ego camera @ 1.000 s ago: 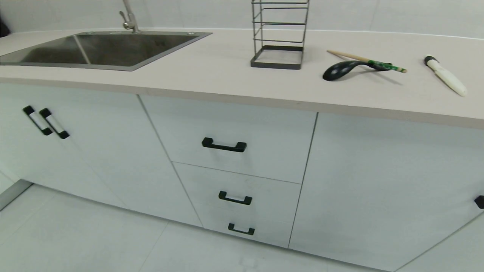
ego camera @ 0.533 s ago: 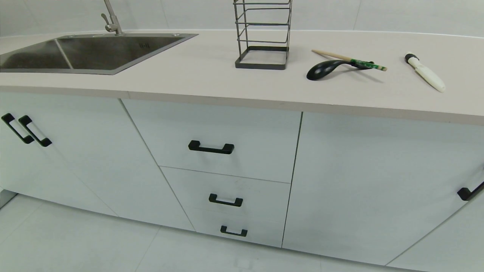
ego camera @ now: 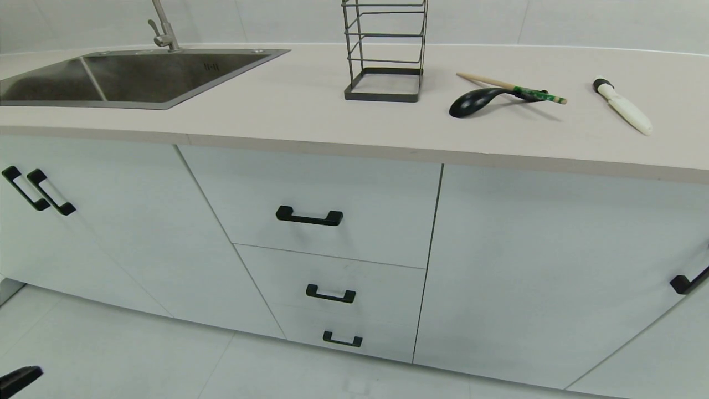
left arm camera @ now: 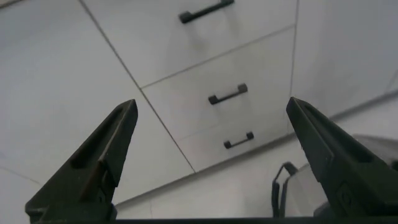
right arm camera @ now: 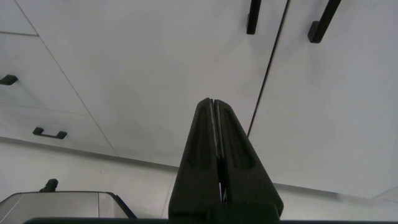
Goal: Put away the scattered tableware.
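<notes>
Head view: black spoon [ego camera: 479,101], chopstick [ego camera: 512,88] lying across its handle, and white-handled knife [ego camera: 623,107] lay on the table [ego camera: 277,119], right of the wire rack [ego camera: 385,55]. The spoon's and chopstick's long axes ran mostly sideways, the knife's diagonally. The dark tip low at the edge was probably my left gripper [ego camera: 16,381].

Left wrist view: fingers [left arm camera: 112,143] spread wide, facing the drawers [left arm camera: 230,93].

Right wrist view: right gripper [right arm camera: 212,106], fingers pressed together, facing the cabinet doors [right arm camera: 137,81]. I judged the right arm nearer, with every piece up above it.

Bare countertop [ego camera: 277,116] separates the wire rack [ego camera: 381,98] from the spoon [ego camera: 471,102], which a chopstick [ego camera: 498,84] crosses.
</notes>
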